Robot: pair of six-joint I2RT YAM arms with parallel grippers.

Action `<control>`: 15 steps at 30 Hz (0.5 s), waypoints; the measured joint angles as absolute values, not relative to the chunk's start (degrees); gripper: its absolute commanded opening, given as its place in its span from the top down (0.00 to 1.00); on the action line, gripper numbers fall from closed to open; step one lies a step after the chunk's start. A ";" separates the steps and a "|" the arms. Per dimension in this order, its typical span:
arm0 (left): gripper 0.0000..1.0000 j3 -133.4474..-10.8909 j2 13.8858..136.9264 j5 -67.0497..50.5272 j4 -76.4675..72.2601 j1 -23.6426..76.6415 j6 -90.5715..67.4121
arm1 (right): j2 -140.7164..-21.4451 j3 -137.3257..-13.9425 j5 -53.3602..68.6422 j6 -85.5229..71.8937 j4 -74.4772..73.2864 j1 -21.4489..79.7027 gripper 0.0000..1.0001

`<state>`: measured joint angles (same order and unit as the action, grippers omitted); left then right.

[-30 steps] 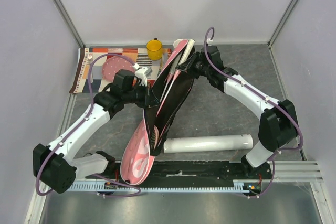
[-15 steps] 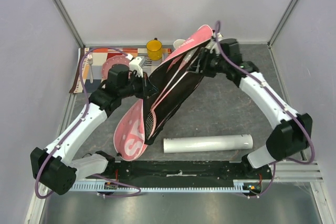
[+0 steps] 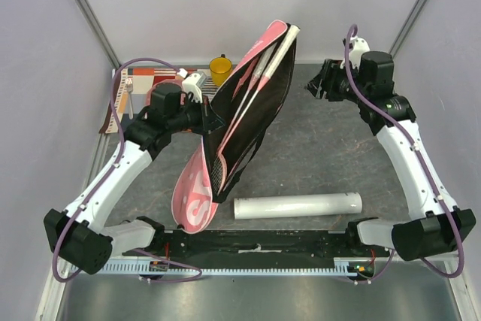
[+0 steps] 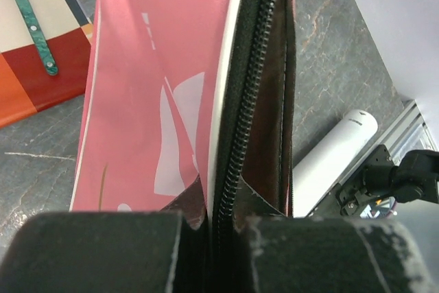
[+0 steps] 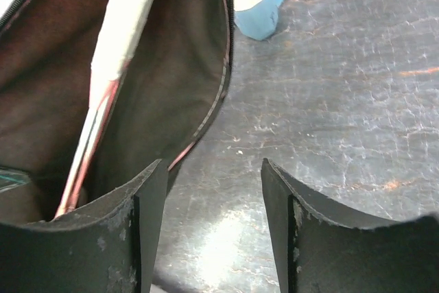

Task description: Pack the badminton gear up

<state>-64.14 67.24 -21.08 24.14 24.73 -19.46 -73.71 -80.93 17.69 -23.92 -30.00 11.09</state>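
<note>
The pink racket bag (image 3: 197,189) hangs tilted above the table, its dark inside (image 3: 255,107) open toward the right. My left gripper (image 3: 209,114) is shut on its zipper edge (image 4: 247,101), with pink cloth (image 4: 151,101) to the left of the zipper. Two pink-framed rackets lie inside, and their white handles (image 3: 289,34) reach the bag's top end. One handle (image 5: 127,18) shows in the right wrist view against the bag lining (image 5: 171,80). My right gripper (image 3: 316,85) is open and empty (image 5: 212,169), to the right of the bag and apart from it. The long white tube (image 3: 297,206) lies on the table near the front.
A yellow mug (image 3: 220,71) stands at the back behind the bag. A blue mug (image 5: 264,12) stands by the back wall. The striped placemat (image 3: 139,80) with cutlery lies at the back left under my left arm. The black rail (image 3: 255,242) runs along the front edge.
My right gripper has opened, let go of the bag's upper end and drawn back to the right. The bag, held only by the left gripper, has swung up more upright.
</note>
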 measured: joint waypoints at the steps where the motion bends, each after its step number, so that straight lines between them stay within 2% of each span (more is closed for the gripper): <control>1: 0.98 -64.45 67.53 -21.52 24.64 24.71 -19.38 | -73.43 -79.70 17.91 -23.42 -29.06 10.52 0.37; 8: 0.98 -66.43 68.10 -23.27 27.75 24.45 -18.79 | -79.09 -77.47 20.73 -21.63 -22.57 10.20 0.37; 15: 0.98 -67.29 68.10 -25.21 28.67 24.45 -18.11 | -90.13 -80.14 25.15 -23.35 -14.85 10.22 0.37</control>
